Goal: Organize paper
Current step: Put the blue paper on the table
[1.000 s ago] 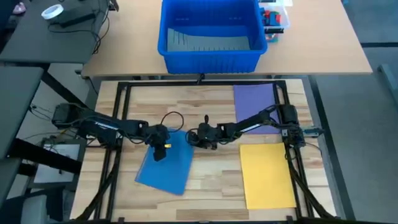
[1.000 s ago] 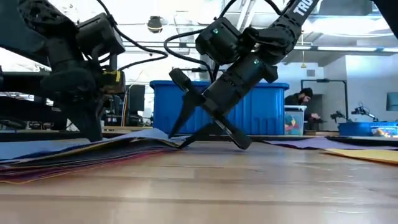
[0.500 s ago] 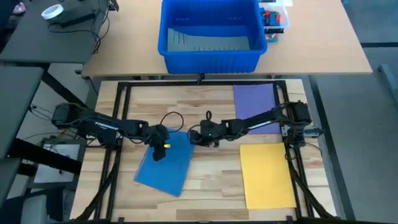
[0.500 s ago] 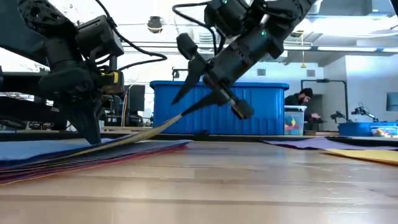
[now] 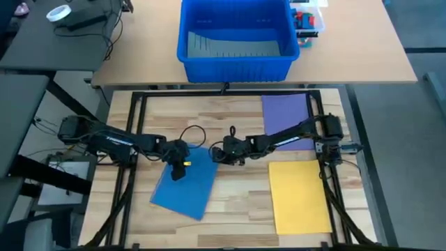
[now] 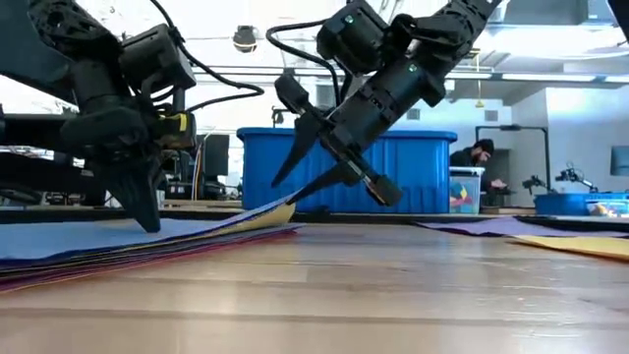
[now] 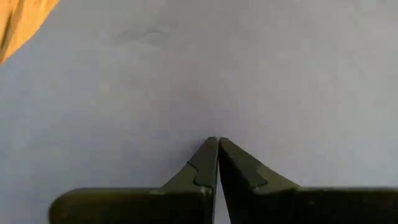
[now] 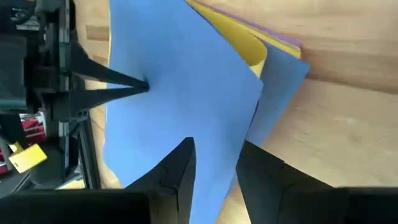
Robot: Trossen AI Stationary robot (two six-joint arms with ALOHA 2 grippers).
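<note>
Two dark arms meet over a stack of coloured paper on our pale wooden slatted table [image 5: 237,202].

Nearest us the table is bare; on its left lies the stack of thin paper sheets topped by a blue sheet [image 5: 185,183], with a lone yellow rectangular sheet [image 5: 298,195] at the right and a purple rectangular sheet [image 5: 287,115] behind it. We see the left gripper [image 5: 178,171] pressing its closed fingertips down on the blue sheet, while the right gripper [image 6: 295,189] hangs tilted at the stack's raised corner, its fingers narrowly parted around the lifted edge without clearly pinching it. Beyond the table stands a big blue plastic bin [image 5: 235,38] on a lighter desk [image 5: 362,49]; in the room behind, a person [image 6: 477,162] sits by a workbench.
</note>
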